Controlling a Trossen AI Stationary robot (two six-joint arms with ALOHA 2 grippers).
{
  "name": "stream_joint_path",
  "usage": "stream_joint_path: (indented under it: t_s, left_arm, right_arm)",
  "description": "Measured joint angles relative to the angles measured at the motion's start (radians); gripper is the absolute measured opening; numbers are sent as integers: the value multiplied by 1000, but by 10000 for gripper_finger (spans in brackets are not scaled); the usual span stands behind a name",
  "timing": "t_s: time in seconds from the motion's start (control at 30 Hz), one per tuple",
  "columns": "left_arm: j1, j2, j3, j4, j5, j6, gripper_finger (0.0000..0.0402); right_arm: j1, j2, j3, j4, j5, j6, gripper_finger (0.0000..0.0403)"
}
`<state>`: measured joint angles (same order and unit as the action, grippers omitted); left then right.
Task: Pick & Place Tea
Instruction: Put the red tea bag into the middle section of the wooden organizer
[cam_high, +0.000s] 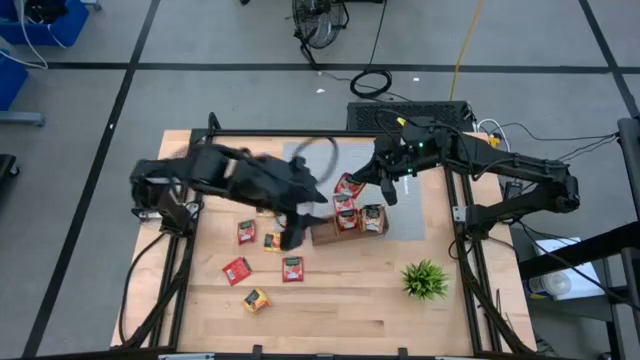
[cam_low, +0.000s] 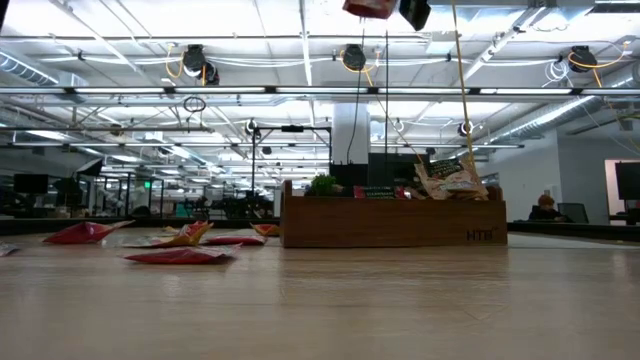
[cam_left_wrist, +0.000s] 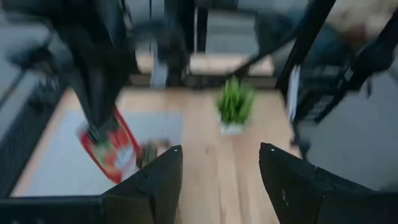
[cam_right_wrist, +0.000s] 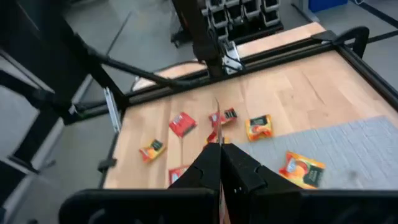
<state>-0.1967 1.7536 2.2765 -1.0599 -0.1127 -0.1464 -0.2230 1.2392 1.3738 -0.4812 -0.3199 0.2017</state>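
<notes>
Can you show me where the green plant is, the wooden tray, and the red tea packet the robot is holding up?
Plant (cam_high: 425, 280), high view: middle of its spiky leaves.
Tray (cam_low: 390, 222), low view: middle of its bare front wall.
Red sachet (cam_left_wrist: 111, 148), left wrist view: middle of its face, hanging from the right end effector.

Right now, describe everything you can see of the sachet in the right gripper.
The red sachet is small, flat and squarish, with a pale printed label and a foil-like sheen. The right gripper pinches its upper edge with the fingers closed, so it hangs tilted in the air. It is high above the wooden tray and touches nothing but the fingers. The right wrist view shows it only edge-on.
</notes>
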Motion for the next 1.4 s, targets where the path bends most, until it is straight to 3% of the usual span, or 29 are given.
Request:
stream_joint_path:
  t_s: [0.27,0.5,0.7,0.87,1.17,1.4]
  left_arm:
    - [0,-96,-56,185,-4,72,214]
    - [0,-250,-426,401,-11,72,214]
    - [1,-423,-761,741,-51,31,214]
    - [4,-545,-999,908,-82,-33,214]
    - [8,-668,-1268,1090,-134,-153,214]
    - [8,-681,-1359,1200,-143,-204,214]
  right_arm:
    - [2,61,41,-56,4,-134,0]
    - [2,86,41,-102,3,-186,0]
    - [2,115,41,-151,23,-276,0]
    - [22,167,40,-174,32,-374,0]
    - [50,280,37,-227,30,-492,0]
    - [59,301,-61,-108,31,-475,0]
